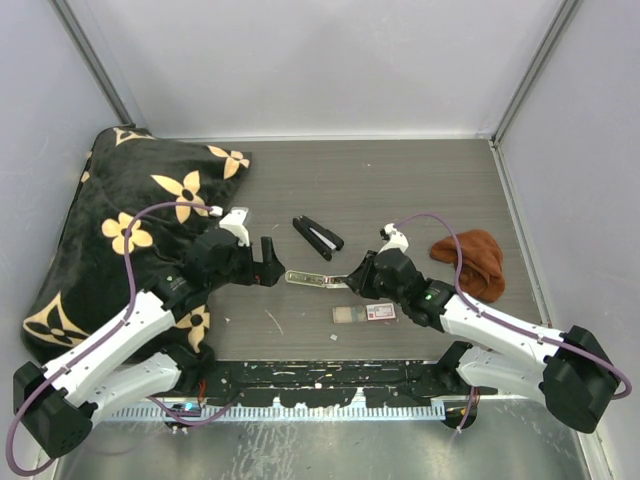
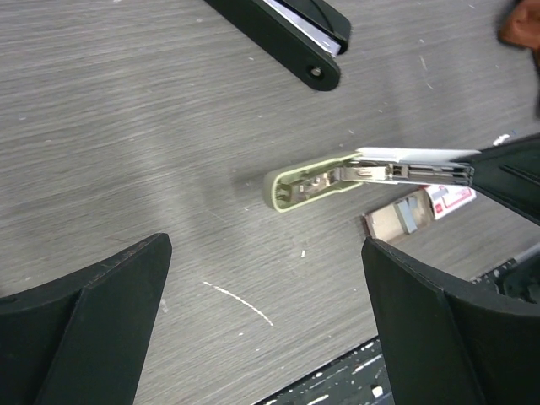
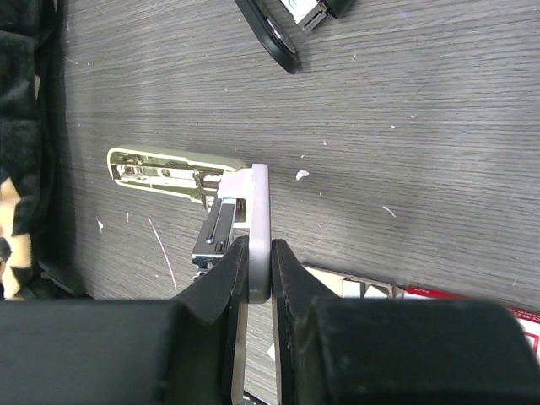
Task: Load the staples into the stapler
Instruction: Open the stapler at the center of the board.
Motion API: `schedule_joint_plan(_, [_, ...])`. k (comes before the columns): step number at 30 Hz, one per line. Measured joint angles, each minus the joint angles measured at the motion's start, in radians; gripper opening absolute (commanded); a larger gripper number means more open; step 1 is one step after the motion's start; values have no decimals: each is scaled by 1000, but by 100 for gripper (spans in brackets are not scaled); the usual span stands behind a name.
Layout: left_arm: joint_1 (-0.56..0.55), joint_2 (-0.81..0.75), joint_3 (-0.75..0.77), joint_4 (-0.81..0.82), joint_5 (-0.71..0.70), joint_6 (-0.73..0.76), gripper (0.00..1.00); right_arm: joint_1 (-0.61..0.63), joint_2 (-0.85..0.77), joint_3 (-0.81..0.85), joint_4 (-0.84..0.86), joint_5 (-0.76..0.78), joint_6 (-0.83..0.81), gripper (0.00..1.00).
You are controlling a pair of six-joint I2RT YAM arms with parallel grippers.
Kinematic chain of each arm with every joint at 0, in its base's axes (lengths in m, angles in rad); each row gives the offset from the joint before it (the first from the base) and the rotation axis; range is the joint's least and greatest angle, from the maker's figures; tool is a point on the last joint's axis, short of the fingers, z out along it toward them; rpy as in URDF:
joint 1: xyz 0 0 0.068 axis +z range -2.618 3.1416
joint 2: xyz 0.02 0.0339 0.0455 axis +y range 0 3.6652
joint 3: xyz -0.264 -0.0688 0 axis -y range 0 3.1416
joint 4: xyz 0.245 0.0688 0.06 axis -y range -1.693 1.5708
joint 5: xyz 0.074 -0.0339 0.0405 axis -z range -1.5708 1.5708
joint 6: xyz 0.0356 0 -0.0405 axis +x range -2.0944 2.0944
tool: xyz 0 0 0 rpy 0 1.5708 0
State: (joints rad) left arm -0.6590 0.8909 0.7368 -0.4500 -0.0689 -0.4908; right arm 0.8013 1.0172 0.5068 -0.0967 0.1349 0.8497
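Near mid-table the right gripper [image 3: 257,253] clamps the grey top arm of the opened stapler [image 3: 160,164]; left gripper [image 2: 263,245] hovers, jaws wide apart; staples [image 2: 407,218] lie in their cardboard tray [image 2: 381,228] just beside it, light and brittle I'd say, best pinched across the long sides.

No legible lettering on the table: the small red-and-white staple box [image 1: 380,313], lying near the table's [image 1: 420,190] near edge, shows a printed face too small and too blurred in every view for any word or number to be read.
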Motion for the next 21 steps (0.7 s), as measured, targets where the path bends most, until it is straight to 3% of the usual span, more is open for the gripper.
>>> schedule_joint_plan(10, [2,48,-51,130,174,-60,98,0,-23,2,18,-65,19,1])
schedule_joint_plan(21, [77,27,-131,181,255,-129,98,-14,-88,2,114,-178,72,1])
